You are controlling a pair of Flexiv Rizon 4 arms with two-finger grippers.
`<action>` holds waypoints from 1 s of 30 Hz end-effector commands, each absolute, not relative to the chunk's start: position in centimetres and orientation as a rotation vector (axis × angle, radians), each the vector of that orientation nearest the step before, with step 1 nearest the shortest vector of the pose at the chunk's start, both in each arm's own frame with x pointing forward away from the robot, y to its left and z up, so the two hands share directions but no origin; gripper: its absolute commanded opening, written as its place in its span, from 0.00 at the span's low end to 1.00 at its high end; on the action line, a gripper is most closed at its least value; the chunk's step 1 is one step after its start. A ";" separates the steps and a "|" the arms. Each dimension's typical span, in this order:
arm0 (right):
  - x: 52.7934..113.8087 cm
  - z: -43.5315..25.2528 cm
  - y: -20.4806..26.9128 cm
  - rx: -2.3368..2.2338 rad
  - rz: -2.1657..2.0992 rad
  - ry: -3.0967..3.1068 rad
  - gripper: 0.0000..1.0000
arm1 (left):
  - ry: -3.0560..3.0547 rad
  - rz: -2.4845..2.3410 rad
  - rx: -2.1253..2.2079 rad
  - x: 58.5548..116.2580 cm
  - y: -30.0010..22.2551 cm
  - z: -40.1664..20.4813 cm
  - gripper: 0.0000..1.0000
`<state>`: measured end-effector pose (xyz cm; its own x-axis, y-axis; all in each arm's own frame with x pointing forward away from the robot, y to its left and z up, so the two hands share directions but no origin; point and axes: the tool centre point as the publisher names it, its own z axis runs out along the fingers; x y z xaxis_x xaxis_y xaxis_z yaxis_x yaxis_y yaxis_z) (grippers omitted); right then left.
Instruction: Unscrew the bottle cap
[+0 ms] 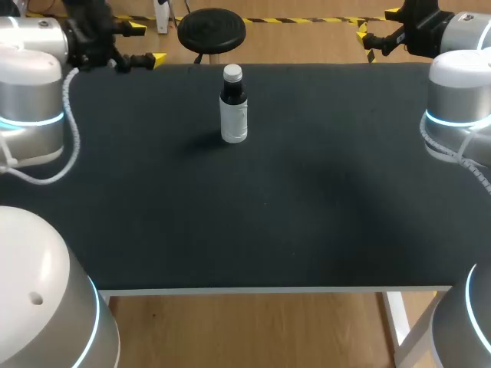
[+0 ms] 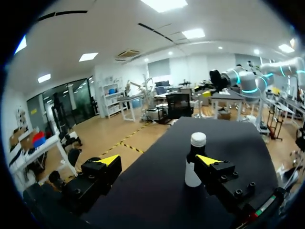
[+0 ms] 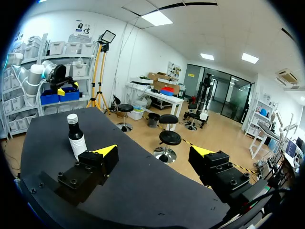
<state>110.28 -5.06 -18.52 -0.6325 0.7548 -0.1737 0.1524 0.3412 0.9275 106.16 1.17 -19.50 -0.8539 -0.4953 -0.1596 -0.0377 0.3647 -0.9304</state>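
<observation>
**Not started: cap on, both hands empty**

The bottle point(image 1: 234, 115) stands upright on the black tabletop point(image 1: 307, 222), upper middle of the head view, near the far edge. The white cap point(image 1: 232, 73) sits down on the neck. No gap shows under it, so count the unscrewing as wholly ahead of you.

Your left hand point(image 1: 146, 44) is in the upper left corner of the frame, fingers spread wide, gripping nothing, well apart from the bottle. Your right hand point(image 1: 377, 24) is in the upper right corner, also wide and empty, also well apart. Each wrist view shows the bottle ahead of its own hand, not between the fingers.

Left to do, as I judge it: one hand steadies the body, the other takes the cap and turns it off.

Around the bottle there are only your own arms: left arm point(image 1: 31, 100) at the frame's left edge, right arm point(image 1: 460, 107) at its right. Neither crosses the approach. The real hazard is the bottle itself, tall, narrow and unsupported, so a sideways nudge could topple it.
</observation>
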 end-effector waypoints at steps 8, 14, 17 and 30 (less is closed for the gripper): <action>110.3 -18.5 -5.1 0.790 1.296 2.009 1.00 | 2.422 -1.784 0.169 106.9 0.9 -21.8 1.00; 110.3 -18.5 -5.1 0.790 1.296 2.009 1.00 | 2.424 -1.805 0.206 105.8 -1.3 -22.5 1.00; 110.3 -18.5 -5.1 0.790 1.296 2.009 1.00 | 2.446 -1.778 0.209 105.7 -2.0 -22.8 1.00; 110.3 -18.5 -5.1 0.790 1.296 2.009 1.00 | 2.549 -1.726 0.087 105.3 -4.5 -23.8 1.00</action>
<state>110.28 -5.06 -18.52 -0.6324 0.7549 -0.1737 0.1525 0.3412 0.9275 105.21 -4.13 -23.80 -0.9962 0.0062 -0.0874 0.0836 0.3651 -0.9272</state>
